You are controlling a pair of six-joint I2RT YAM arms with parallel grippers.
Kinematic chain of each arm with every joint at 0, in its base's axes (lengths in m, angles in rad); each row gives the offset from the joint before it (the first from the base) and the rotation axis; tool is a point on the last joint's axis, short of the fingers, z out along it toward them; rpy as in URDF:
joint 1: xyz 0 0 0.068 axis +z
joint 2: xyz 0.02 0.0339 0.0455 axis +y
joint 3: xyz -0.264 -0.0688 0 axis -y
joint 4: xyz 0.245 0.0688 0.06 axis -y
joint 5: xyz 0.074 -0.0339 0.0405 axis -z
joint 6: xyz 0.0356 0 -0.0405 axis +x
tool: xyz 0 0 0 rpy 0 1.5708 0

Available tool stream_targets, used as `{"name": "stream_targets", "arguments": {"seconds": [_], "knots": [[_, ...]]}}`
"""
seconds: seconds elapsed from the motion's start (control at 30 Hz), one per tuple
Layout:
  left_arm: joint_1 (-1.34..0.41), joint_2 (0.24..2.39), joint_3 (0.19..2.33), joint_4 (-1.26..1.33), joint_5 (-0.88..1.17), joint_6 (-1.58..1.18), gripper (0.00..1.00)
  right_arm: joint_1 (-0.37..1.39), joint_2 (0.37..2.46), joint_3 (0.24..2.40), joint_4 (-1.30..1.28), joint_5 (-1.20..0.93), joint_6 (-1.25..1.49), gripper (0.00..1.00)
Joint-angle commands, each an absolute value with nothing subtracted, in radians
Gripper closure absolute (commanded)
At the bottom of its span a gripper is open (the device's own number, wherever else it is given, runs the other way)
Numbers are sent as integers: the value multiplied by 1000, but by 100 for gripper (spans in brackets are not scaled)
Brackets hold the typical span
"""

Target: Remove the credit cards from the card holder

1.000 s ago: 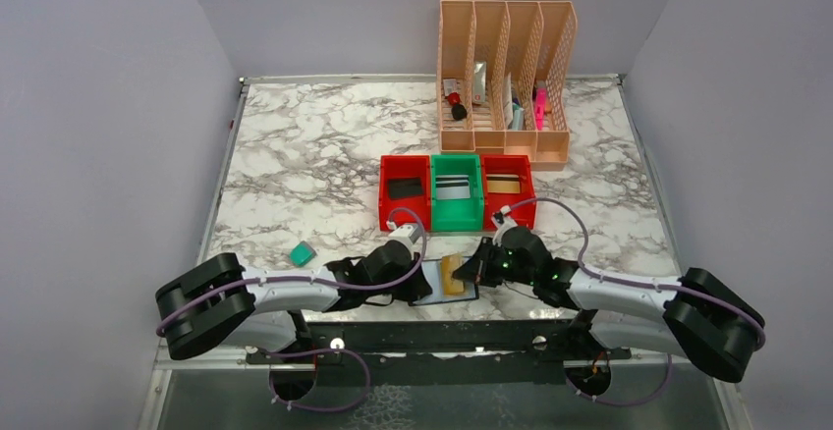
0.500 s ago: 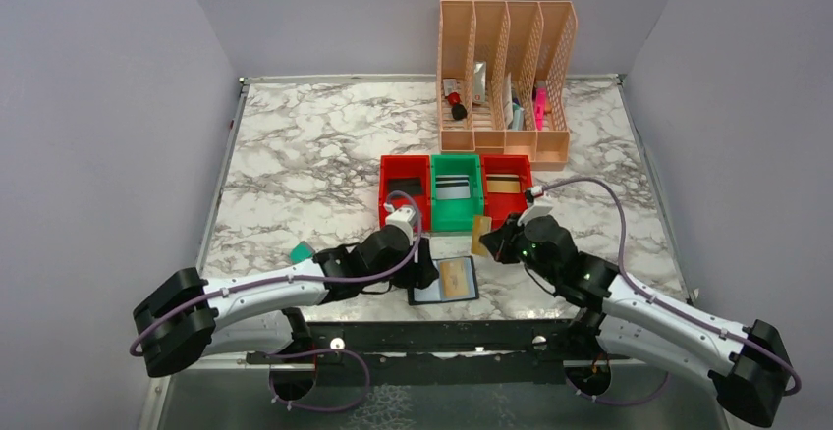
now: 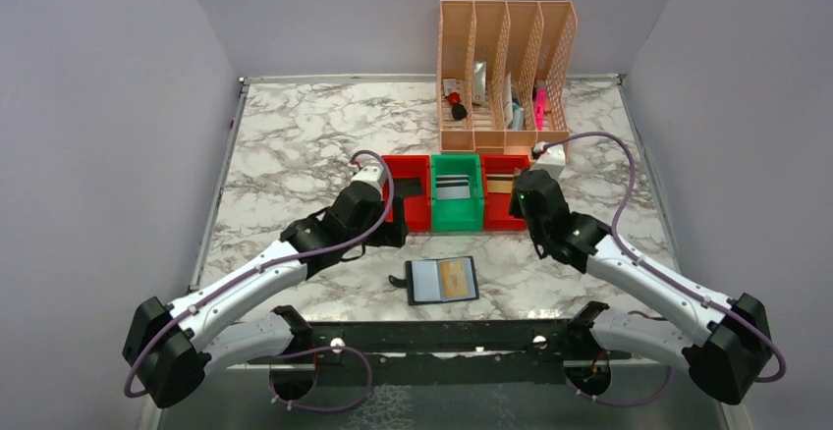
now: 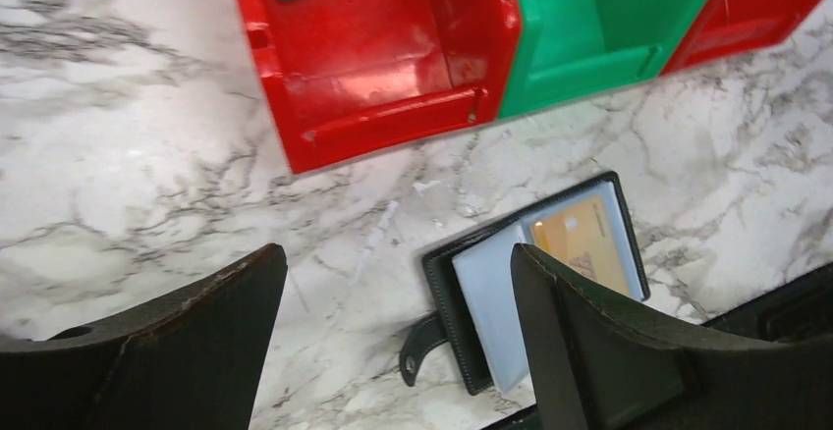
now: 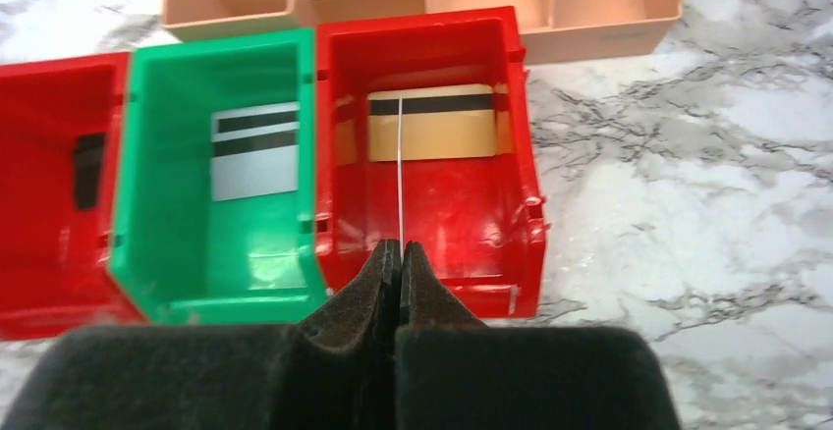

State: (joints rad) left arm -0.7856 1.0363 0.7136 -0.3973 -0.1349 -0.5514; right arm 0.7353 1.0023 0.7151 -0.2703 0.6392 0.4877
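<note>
Card holder (image 3: 432, 281) on the table (image 3: 295, 155) before three bins (image 3: 457, 222), file rack (image 3: 506, 140) behind them.

The black bifold card holder (image 4: 491, 297) lies open on the marble tabletop (image 4: 147, 175), with an orange card (image 4: 580, 253) in its right pocket. The black fingers (image 4: 177, 342) are spread wide. A red plastic bin (image 4: 373, 67) sits beyond.

my left arm (image 3: 250, 275) reaches low from its base toward two o'clock in the top view, elbow sharply bent, wrist tipped down. my left gripper (image 4: 393, 263) has its jaws spread wide apart, one dark pad at each lower corner of its own camera. my right arm (image 3: 638, 273) reaches from its base toward ten o'clock, wrist bent down at the end. my right gripper (image 5: 400, 253) has its pads pressed together, pinching a thin card (image 5: 400, 175) edge-on that points to twelve o'clock.
</note>
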Motion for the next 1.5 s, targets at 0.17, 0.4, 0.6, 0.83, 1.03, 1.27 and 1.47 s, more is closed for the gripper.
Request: {"name": "stream_targets", "arguments": {"seconds": [0.17,0.4,0.6,0.83,1.03,1.27,1.47], "knots": [[-771,792,710,-483,-318,-484,2,588,1210,809,-147,383,311,99],[-772,734,701,-540,-364,-446,1,580,1352,891,-127,236,330,99],[-772,711,695,-543,-380,-451,1,580,1426,943,-132,112,359,99],[-771,740,702,-549,-370,-441,1,581,1427,921,-101,-11,388,99],[-772,754,704,-551,-365,-437,1,580,1390,897,-88,36,294,99],[-772,762,707,-552,-349,-430,1,580,1305,779,101,180,-97,99],[-771,754,706,-551,-334,-429,1,580,1311,692,192,142,-369,99]]}}
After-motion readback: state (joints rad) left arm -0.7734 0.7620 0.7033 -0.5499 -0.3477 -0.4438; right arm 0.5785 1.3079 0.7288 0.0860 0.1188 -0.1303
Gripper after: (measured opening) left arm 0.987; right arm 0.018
